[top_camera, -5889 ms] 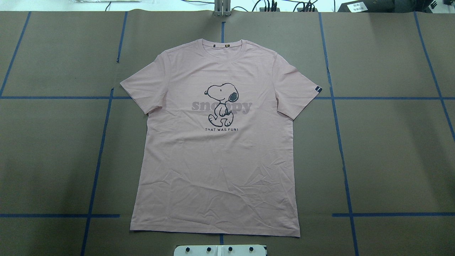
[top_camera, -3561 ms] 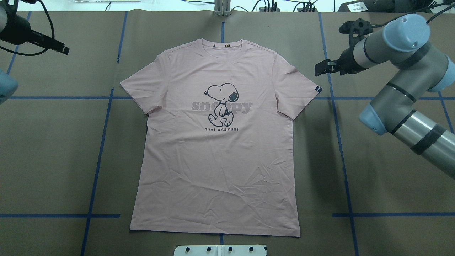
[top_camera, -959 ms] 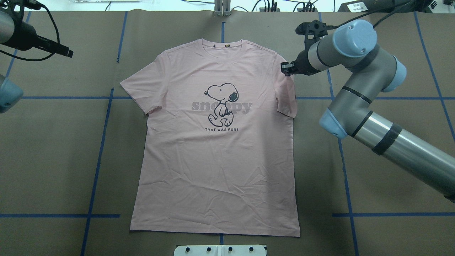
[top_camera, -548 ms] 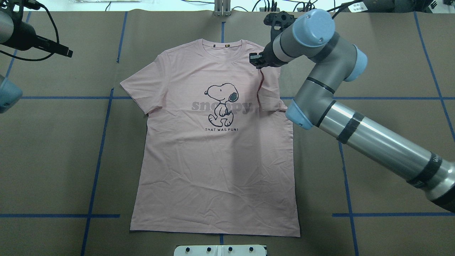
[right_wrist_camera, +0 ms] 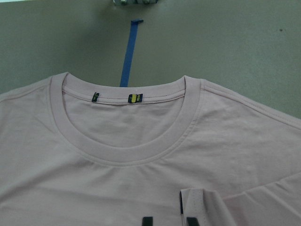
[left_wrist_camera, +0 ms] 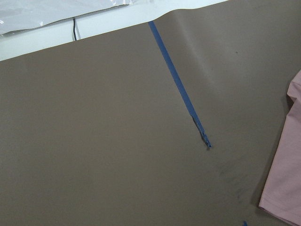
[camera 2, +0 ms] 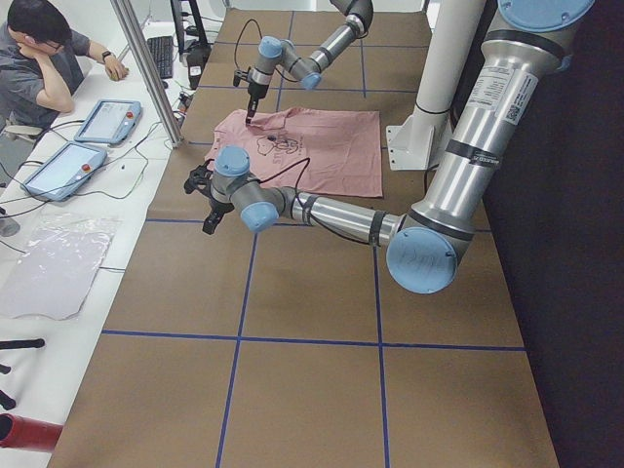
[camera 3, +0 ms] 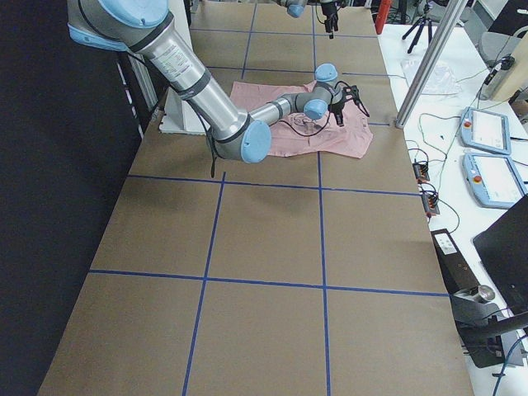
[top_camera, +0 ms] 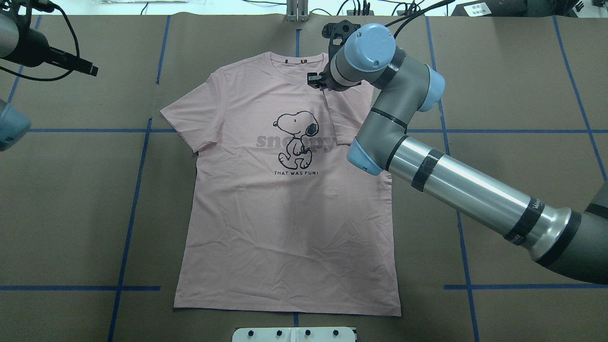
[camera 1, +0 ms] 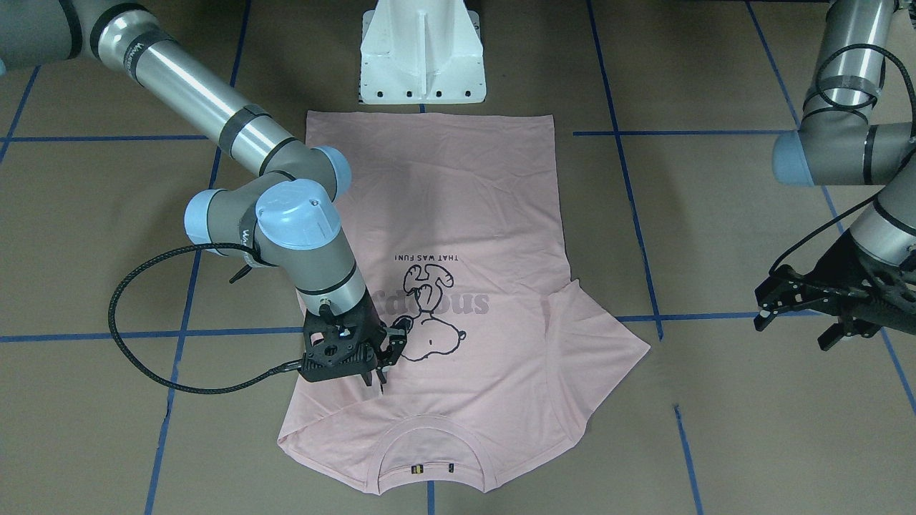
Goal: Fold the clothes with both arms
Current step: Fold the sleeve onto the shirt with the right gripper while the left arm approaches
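The clothes are one pale pink T-shirt (top_camera: 285, 228) lying flat, print side up, collar (right_wrist_camera: 127, 150) at the table's far side. My right gripper (top_camera: 314, 80) hangs just right of the collar, starting to open on the shirt's right sleeve (top_camera: 343, 118), which lies turned over the chest beside the dog print. In the front-facing view the right gripper (camera 1: 383, 361) points down onto the shirt (camera 1: 465, 214). In the right wrist view pink cloth sits at its fingertips (right_wrist_camera: 190, 220). My left gripper (camera 1: 794, 325) stands open and empty over bare paper, well off the shirt's left sleeve (left_wrist_camera: 287, 179).
Brown paper with blue tape lines (top_camera: 137, 190) covers the table. The white pedestal base (camera 1: 422, 50) stands at the shirt's hem side. A metal post (top_camera: 297, 12) rises beyond the collar. A person (camera 2: 44, 58) sits at a side desk with tablets (camera 2: 107, 119).
My right gripper has carried the right sleeve leftward, from the shoulder's outer edge to beside the collar, folding it over the chest. The left arm has come in over the table and lowered.
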Available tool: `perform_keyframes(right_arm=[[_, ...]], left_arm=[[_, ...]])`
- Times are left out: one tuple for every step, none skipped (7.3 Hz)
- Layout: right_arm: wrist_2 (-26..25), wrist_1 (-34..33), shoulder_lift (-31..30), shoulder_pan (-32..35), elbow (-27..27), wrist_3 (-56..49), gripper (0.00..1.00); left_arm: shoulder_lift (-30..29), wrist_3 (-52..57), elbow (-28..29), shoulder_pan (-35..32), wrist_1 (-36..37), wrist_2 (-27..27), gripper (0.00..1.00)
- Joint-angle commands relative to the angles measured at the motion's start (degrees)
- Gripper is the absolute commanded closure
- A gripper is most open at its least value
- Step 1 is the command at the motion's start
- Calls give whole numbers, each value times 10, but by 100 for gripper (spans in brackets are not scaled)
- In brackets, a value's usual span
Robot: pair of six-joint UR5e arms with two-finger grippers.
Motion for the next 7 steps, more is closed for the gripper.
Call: perform_keyframes(right_arm=[[34, -16, -1, -3, 20, 32, 0], [104, -71, -11, -2, 55, 44, 0], [116, -141, -49, 0, 140, 44, 0], [116, -223, -88, 11, 224, 44, 0], [121, -296, -125, 29, 295, 29, 0], [123, -322, -151, 42, 331, -17, 0], [123, -334, -159, 47, 342, -40, 0]], left_arm=[[-10, -83, -2, 33, 1, 37, 1], [-12, -168, -7, 80, -9, 101, 1], [-12, -255, -7, 130, -26, 157, 1], [-13, -296, -8, 163, -25, 194, 1], [-26, -317, 0, 196, -20, 223, 2], [-39, -318, 15, 214, -19, 248, 2], [-43, -317, 28, 215, -20, 249, 3]])
